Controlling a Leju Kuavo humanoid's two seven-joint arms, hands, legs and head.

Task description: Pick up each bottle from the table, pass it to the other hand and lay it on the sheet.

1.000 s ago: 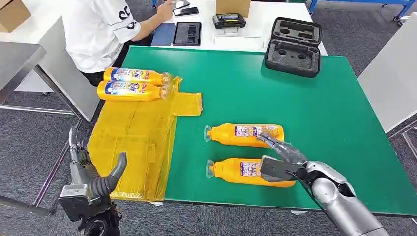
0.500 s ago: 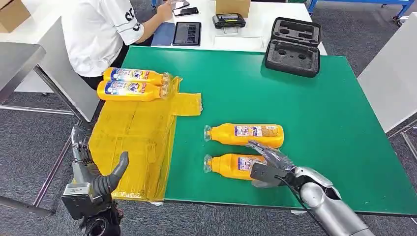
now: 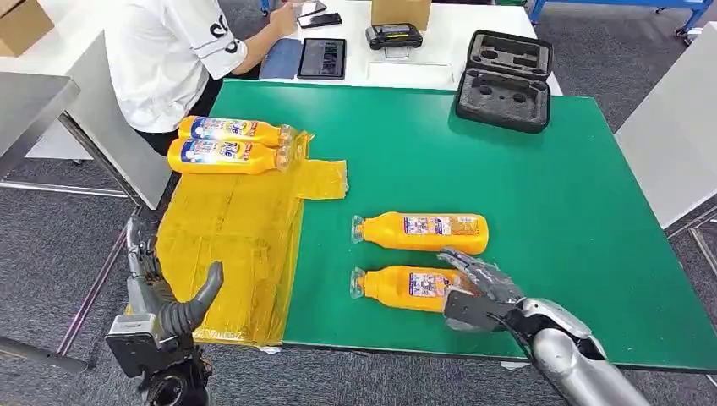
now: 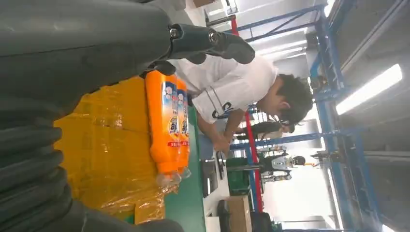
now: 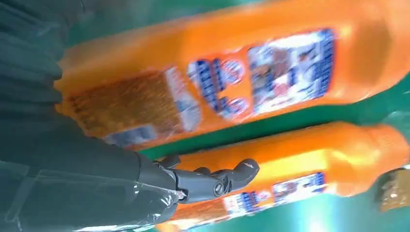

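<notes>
Our right hand (image 3: pixel 475 290) sits over the base end of the near bottle (image 3: pixel 404 287), fingers draped on it; we cannot tell whether they have closed on it, and the bottle lies flat on the table (image 3: pixel 558 186). Our left hand (image 3: pixel 165 292) waits open and holding nothing, off the table's near left edge beside the sheet (image 3: pixel 228 245).

We judge the bottle stiff plastic, smooth and probably slippery, with some weight if it is full. The straight labelled body looks the best hold; the narrow neck at its left end would leave room for the other hand.

The far bottle (image 3: pixel 420 232) lies just beyond, parallel, so fingers could nudge it. Two more bottles (image 3: pixel 228 144) lie at the sheet's far end. The sheet is thin, wrinkled yellow plastic and may shift. A person (image 3: pixel 173 51) sits at the far left.
</notes>
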